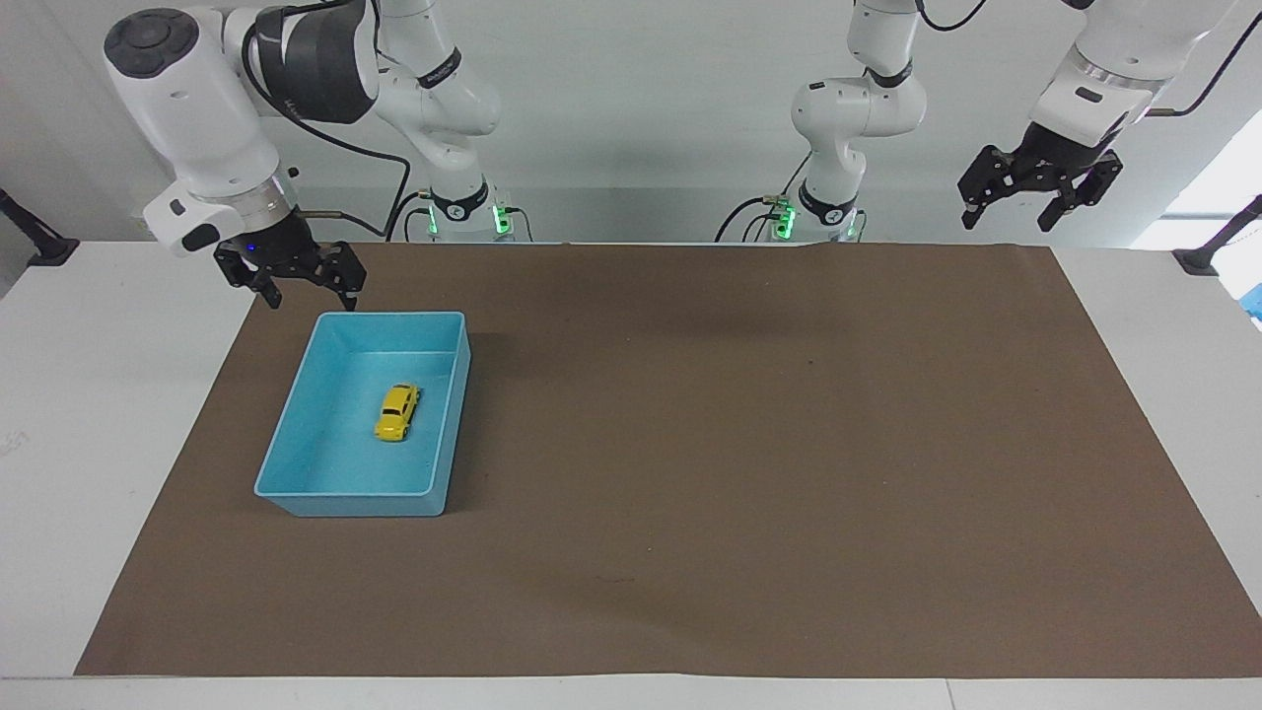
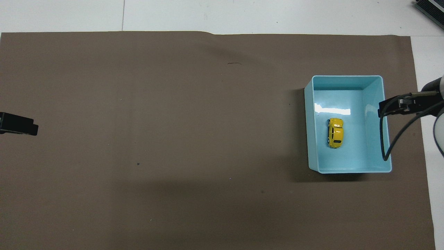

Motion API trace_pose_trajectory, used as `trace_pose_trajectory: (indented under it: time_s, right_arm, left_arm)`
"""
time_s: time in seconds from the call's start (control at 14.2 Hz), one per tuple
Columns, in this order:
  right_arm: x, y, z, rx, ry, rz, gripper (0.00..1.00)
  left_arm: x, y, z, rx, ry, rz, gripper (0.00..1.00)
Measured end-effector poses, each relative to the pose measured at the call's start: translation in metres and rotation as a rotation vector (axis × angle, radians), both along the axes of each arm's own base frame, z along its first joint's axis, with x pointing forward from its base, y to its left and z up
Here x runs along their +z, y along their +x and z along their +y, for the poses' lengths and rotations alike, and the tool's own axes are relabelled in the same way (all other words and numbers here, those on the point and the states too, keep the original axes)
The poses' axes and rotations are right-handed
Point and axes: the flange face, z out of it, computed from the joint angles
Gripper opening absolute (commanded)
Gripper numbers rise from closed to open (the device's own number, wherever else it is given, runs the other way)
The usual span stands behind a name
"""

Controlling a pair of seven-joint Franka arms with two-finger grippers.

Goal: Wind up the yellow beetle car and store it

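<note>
Here both grippers hang with fingers spread wide, holding nothing.
The right gripper (image 1: 308,293) is raised high above the blue bin (image 1: 446,424); the yellow beetle car (image 1: 397,411) sits on the bin's floor, well apart from it. The left gripper (image 1: 1040,202) waits, raised at the left arm's end of the table.
</note>
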Motion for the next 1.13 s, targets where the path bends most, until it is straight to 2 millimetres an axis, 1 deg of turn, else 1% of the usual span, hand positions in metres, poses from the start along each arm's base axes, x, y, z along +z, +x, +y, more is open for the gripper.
trace_pose_trajectory:
  time_s: [0.14,0.28,0.42,0.49,0.64,0.85,1.13]
  right_arm:
    - [0.004,0.0,0.006,0.01,-0.001,-0.002,1.0]
    - [0.012,-0.002,0.011,0.015,0.005,0.001,1.0]
    - [0.023,-0.003,0.011,0.012,0.015,-0.006,1.0]
    - [0.025,-0.003,0.011,0.011,0.016,-0.007,1.0]
    - [0.025,-0.004,0.01,0.018,0.016,-0.002,1.0]
    - [0.025,-0.005,0.0,0.024,0.016,0.004,1.0]
    - [0.029,-0.007,0.002,0.03,0.017,-0.003,1.0]
  left_arm:
    - [0.0,0.0,0.0,0.0,0.0,0.0,1.0]
    - [0.0,0.0,0.0,0.0,0.0,0.0,1.0]
    - [0.0,0.0,0.0,0.0,0.0,0.0,1.0]
    - [0.0,0.0,0.0,0.0,0.0,0.0,1.0]
    - [0.0,0.0,0.0,0.0,0.0,0.0,1.0]
    - [0.0,0.0,0.0,0.0,0.0,0.0,1.0]
    - [0.0,0.0,0.0,0.0,0.0,0.0,1.0]
